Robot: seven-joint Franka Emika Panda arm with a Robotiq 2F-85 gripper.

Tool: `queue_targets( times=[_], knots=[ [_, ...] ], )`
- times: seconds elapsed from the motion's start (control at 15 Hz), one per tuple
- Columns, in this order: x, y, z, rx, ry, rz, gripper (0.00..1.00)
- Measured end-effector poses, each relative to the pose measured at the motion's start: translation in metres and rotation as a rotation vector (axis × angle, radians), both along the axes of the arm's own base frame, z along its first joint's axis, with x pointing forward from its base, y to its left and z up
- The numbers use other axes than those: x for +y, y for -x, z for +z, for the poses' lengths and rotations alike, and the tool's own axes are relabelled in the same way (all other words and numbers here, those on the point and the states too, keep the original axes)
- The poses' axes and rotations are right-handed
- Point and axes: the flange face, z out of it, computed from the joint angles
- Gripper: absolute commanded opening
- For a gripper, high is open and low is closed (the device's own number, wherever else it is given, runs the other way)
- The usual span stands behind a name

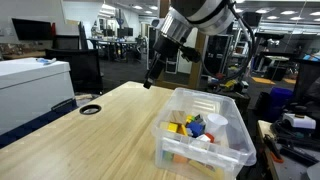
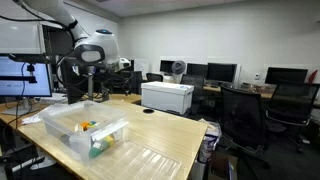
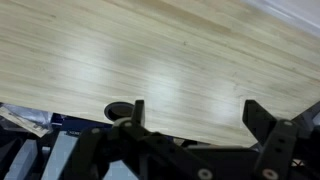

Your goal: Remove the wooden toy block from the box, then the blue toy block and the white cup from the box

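Since nothing had been picked yet, the jaws hung wide apart and empty over bare table (image 3: pixel 180 50), well apart from the box (image 1: pixel 215 162). Open side up, the box seemingly ran lengthwise away from that camera. The blue toy block (image 1: pixel 197 125) lay inside it, too small to judge its heading.

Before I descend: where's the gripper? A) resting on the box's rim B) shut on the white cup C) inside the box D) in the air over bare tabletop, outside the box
D: the gripper hangs over the table, apart from the box; the wrist view shows only wood beneath it.
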Motion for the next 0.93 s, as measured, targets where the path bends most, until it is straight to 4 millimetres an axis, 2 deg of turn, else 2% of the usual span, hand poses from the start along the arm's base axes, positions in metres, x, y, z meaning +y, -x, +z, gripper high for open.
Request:
queue_targets(
  times=[0.8, 0.93],
  knots=[
    [0.0008, 0.0, 0.0003, -0.001, 0.0, 0.002, 1.0],
    [0.0046, 0.0037, 0.0084, -0.011, -0.001, 0.01, 1.0]
  ],
)
